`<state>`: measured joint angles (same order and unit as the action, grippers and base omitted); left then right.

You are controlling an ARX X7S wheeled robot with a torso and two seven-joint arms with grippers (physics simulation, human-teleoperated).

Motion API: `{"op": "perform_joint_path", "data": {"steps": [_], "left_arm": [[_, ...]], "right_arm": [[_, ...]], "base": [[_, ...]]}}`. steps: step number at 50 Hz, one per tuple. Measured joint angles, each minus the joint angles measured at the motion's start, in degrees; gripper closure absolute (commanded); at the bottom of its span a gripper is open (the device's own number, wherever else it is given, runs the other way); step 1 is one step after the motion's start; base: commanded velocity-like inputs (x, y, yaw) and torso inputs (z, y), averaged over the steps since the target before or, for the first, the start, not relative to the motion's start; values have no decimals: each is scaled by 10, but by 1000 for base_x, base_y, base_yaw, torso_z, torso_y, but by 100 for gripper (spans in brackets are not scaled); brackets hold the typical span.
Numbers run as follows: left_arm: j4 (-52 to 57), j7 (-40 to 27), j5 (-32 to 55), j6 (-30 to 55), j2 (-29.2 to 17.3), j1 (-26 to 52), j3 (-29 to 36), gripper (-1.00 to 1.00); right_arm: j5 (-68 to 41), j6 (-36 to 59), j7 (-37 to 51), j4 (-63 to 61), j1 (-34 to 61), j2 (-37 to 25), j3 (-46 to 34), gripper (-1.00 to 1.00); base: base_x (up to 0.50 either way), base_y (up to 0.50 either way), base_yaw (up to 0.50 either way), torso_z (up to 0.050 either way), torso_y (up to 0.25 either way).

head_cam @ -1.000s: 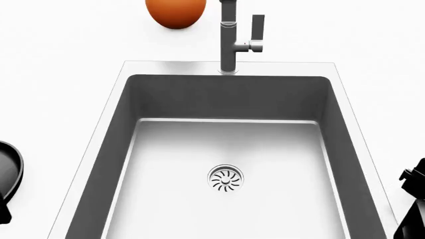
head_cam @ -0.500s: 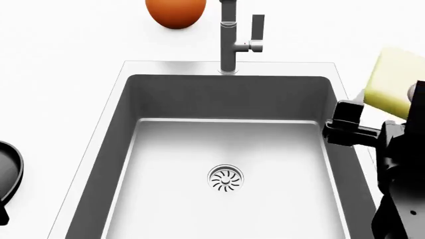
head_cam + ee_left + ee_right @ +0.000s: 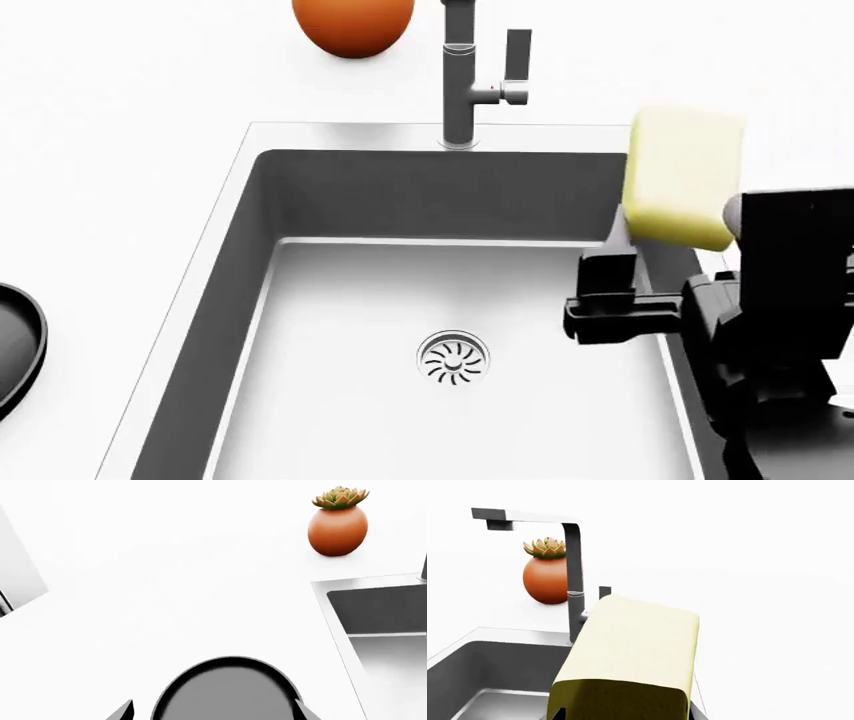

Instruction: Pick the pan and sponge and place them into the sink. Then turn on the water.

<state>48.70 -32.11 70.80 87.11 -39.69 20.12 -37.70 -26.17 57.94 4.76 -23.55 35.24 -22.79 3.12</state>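
Right gripper (image 3: 667, 245): closed on the sponge (image 3: 682, 177), held above the sink's right rear corner; one black finger (image 3: 607, 300) juts out over the basin.
Sponge: pale yellow soft block with rounded corners, matte, standing on end in the grip; in the right wrist view (image 3: 630, 655) it fills the foreground, its lower end in shadow.
Left gripper: only two grey finger tips (image 3: 123, 711) show in the left wrist view, spread wide to either side of the pan's rim and holding nothing; whether they touch it I cannot tell.
Pan (image 3: 227, 692): round, black raised rim, flat dark grey inside, on the white counter to the left of the sink; only its edge (image 3: 16, 355) shows in the head view.
Sink (image 3: 214, 300): rectangular recessed basin, dark grey walls, light steel floor, thin steel rim, round slotted drain (image 3: 454, 359).
Faucet (image 3: 461, 80): tall, square-section, dark grey, with a side lever (image 3: 517, 62).
Pot (image 3: 337, 529): smooth, round, orange, with a green succulent, on the counter behind the sink's left corner.
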Motion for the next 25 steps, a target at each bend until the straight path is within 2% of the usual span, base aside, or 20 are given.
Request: {"op": "perform_joint_path", "data": {"steps": [8, 12, 17, 25], "left_arm": [[-45, -82, 142, 0, -87, -2, 2, -100], [-67, -100, 198, 2, -125, -5, 8, -100], [-89, -87, 240, 10, -165, -17, 4, -100], [-112, -34, 253, 20, -213, -63, -20, -100]], "right_arm": [[-7, 4, -5, -10, -9, -3, 1, 100], [-9, 5, -7, -12, -11, -3, 0, 100], [-12, 6, -8, -13, -12, -4, 0, 100], [-15, 9, -9, -14, -11, -3, -1, 100]], "base": [[0, 0, 0, 0, 0], [0, 0, 0, 0, 0], [0, 0, 0, 0, 0], [0, 0, 0, 0, 0]]}}
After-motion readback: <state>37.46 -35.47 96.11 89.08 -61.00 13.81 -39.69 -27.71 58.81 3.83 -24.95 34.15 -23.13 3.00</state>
